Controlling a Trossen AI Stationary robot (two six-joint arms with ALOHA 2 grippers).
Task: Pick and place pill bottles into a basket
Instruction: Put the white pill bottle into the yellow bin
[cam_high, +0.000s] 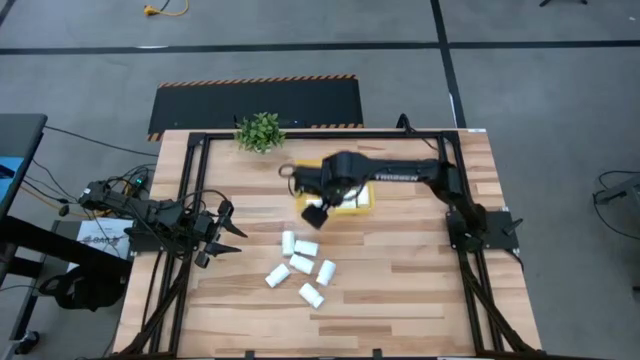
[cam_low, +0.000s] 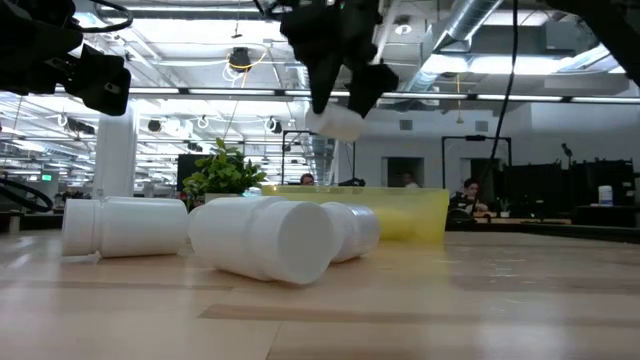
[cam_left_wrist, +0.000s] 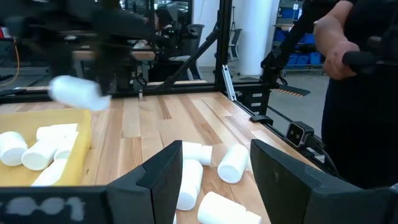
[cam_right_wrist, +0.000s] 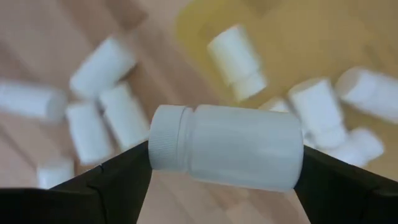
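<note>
My right gripper (cam_high: 316, 213) is shut on one white pill bottle (cam_right_wrist: 227, 146), held above the table at the near left corner of the yellow basket (cam_high: 358, 206). The low view shows this bottle (cam_low: 335, 122) well above the table top. Several bottles lie in the basket (cam_left_wrist: 84, 134). Several more loose bottles (cam_high: 303, 262) lie on their sides on the wood, nearer than the basket. My left gripper (cam_high: 228, 233) is open and empty at the table's left side, pointing toward the loose bottles (cam_left_wrist: 233, 163). My right gripper pinches the bottle between its two fingers end to end: the ribbed cap (cam_right_wrist: 163, 147) is against one finger and the base (cam_right_wrist: 297, 163) against the other. The fingers come from above, pointing down. The bottle lies level across the gap, lifted clear of table and basket.
A small green potted plant (cam_high: 260, 131) stands at the table's far edge, left of the basket. A person (cam_left_wrist: 354, 56) stands beyond the table's near side. Black frame rails (cam_high: 190, 190) run along the left and right edges. Bare wood lies at the near right.
</note>
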